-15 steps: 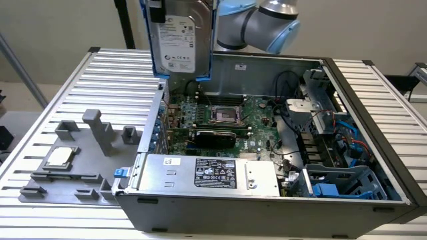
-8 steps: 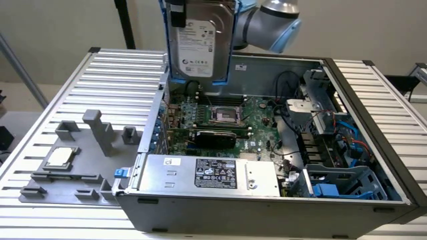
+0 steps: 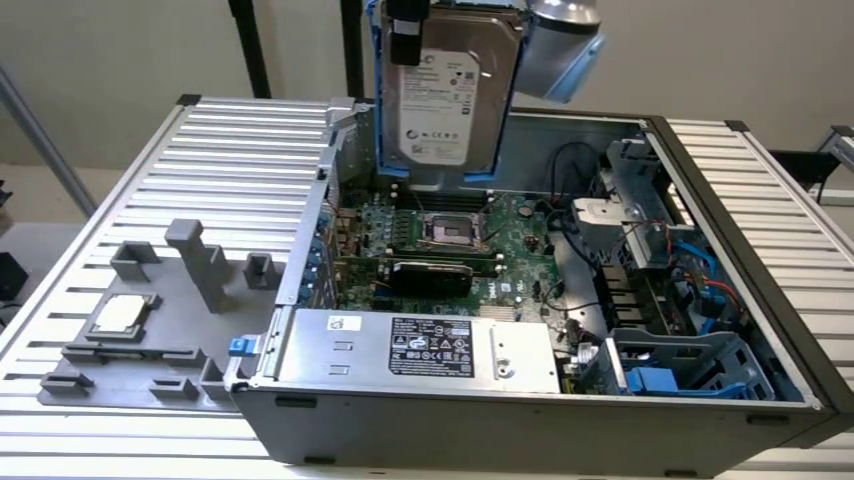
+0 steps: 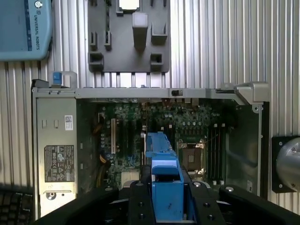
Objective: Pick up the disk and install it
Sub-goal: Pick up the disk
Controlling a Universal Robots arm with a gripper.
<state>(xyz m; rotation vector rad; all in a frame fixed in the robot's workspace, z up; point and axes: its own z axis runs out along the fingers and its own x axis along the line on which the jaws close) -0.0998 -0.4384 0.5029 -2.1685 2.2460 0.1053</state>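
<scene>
1. Jaws are seen clamped on the disk (image 3: 447,85), which is hung upright, label outward, high above the open case. In the wrist view its blue carrier (image 4: 165,185) is pinched between the black fingers (image 4: 139,201).
2. Table (image 3: 240,130): a ribbed metal surface is spread under everything, and the case is set on it.
3. Case (image 3: 534,425): it is laid on its side with the lid off, and the motherboard (image 3: 441,235) is exposed right below the disk.
4. Power-supply box (image 3: 414,345): it is seated along the near wall, well apart from the disk.
5. Blue drive cage (image 3: 694,370): it is spotted low at the exterior view's right, and looks vacant.
6. Carry, as judged: the disk is best held square by the carrier's edges, never the label face. It should be steered clear of the case walls and the loose cables (image 3: 574,170), since any tilt could snag it.
7. Chip (image 3: 118,315): it is left untouched on the grey fixture (image 3: 147,350), at the exterior view's left.
</scene>
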